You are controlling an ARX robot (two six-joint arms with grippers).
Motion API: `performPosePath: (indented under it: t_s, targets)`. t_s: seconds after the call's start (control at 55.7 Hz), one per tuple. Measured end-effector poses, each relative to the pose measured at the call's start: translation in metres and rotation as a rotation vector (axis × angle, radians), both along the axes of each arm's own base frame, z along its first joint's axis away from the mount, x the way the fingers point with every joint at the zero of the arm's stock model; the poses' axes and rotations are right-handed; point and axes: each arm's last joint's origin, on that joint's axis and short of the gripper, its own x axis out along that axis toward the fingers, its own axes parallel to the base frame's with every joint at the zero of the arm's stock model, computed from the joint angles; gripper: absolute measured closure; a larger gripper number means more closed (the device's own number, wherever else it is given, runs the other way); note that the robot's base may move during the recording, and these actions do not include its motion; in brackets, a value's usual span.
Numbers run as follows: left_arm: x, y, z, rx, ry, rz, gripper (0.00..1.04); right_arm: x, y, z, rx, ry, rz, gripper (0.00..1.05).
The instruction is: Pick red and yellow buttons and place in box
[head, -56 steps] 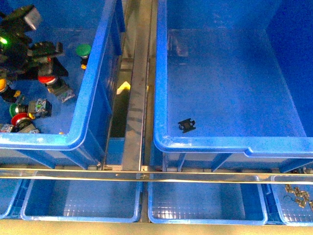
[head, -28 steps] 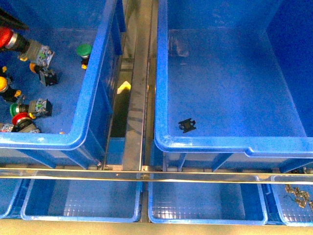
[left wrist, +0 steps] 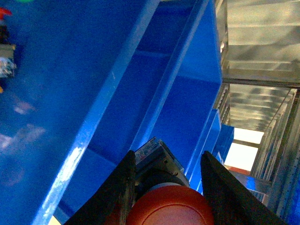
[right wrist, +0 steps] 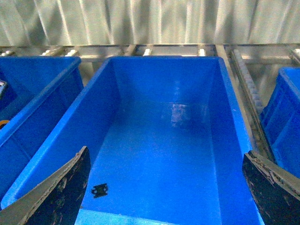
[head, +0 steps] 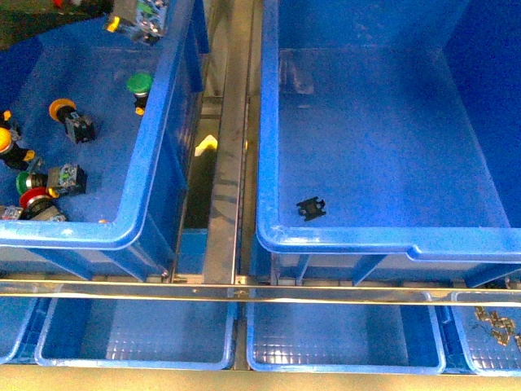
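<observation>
Up at the top edge of the front view, the held red-capped push-button (head: 140, 18) shows its grey-and-black switch body close to the right wall of the left-hand deep blue plastic crate (head: 155, 147). Half a second ago it sat lower, at that crate's far-left side, so it has risen and travelled rightward. Everything else lies as before. Loose on that crate's floor I count at least seven in view, among them two green-capped buttons (head: 140, 84), two yellow-orange-capped buttons (head: 63, 110) and one loose red button (head: 32, 199). The big bright-blue plastic box (head: 342, 238) to the right holds a single small black clip (head: 311, 208) by its near wall. Four shallow blue trays (head: 134, 334) line the near edge, the rightmost holding small metal bits (head: 495, 324).

Left wrist view: the left gripper (left wrist: 168, 157) has its two dark fingers (left wrist: 123, 187) pinching the red-capped push-button, cap toward the camera, with blue crate walls beyond.

Right wrist view: the right gripper (right wrist: 166, 152) hangs spread wide with nothing between its two fingers, over the box, and the one clip shows on the floor.
</observation>
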Motion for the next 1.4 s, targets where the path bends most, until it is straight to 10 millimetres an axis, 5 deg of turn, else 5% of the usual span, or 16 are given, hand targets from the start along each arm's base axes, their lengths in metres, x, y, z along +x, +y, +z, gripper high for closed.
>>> performPosePath:
  t_s: [0.431,1.256,1.4]
  targets:
    - [-0.002,-0.108,-0.002,-0.053,0.002,-0.223,0.71,0.000,0.000,0.000,0.000,0.000,0.000,0.07]
    - [0.005,-0.201,-0.009,-0.029,0.043,-0.285,0.71,0.000,0.000,0.000,-0.001,0.003,-0.002,0.07]
    - [0.005,-0.204,-0.012,-0.020,0.048,-0.276,0.71,0.014,0.009,-0.002,-0.118,0.455,0.061,0.07]
